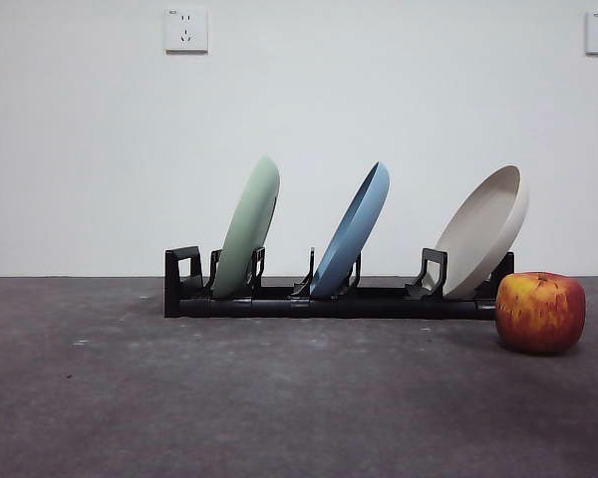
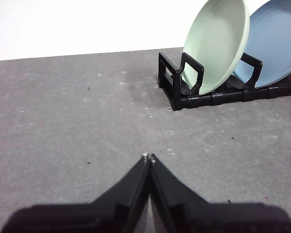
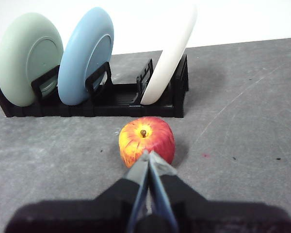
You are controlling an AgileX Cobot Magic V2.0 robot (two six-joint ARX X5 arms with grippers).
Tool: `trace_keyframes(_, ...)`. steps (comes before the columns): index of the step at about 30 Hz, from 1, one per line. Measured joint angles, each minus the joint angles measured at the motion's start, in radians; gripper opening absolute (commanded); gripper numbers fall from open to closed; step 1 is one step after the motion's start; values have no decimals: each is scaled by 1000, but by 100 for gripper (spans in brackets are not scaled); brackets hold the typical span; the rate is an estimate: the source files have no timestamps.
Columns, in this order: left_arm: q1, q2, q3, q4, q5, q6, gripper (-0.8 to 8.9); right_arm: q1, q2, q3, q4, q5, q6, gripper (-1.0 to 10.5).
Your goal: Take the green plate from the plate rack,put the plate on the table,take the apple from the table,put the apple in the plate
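Note:
The green plate stands tilted in the left slot of the black plate rack; it also shows in the left wrist view and the right wrist view. The red-yellow apple rests on the dark grey table just right of the rack's end. My left gripper is shut and empty over bare table, apart from the rack. My right gripper is shut and empty, its tips well short of the apple, on the side away from the rack.
A blue plate stands in the middle slot and a beige plate in the right slot. A white wall with two sockets stands behind the table. No arm shows in the front view.

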Motion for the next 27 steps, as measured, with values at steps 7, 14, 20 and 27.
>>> trace_keyframes(7,0,0,0,0,0,-108,-5,0,0,0,5,0,110,-4)
trace_keyframes(14,0,0,19,-9,43,-225,-8,0,14,36,4,-1,213,-11)
trace_keyframes(20,0,15,140,-22,84,-273,-7,0,80,158,-2,-1,258,-11)
trace_keyframes(27,0,119,278,-118,174,-285,-7,0,240,362,-154,-79,241,-12)
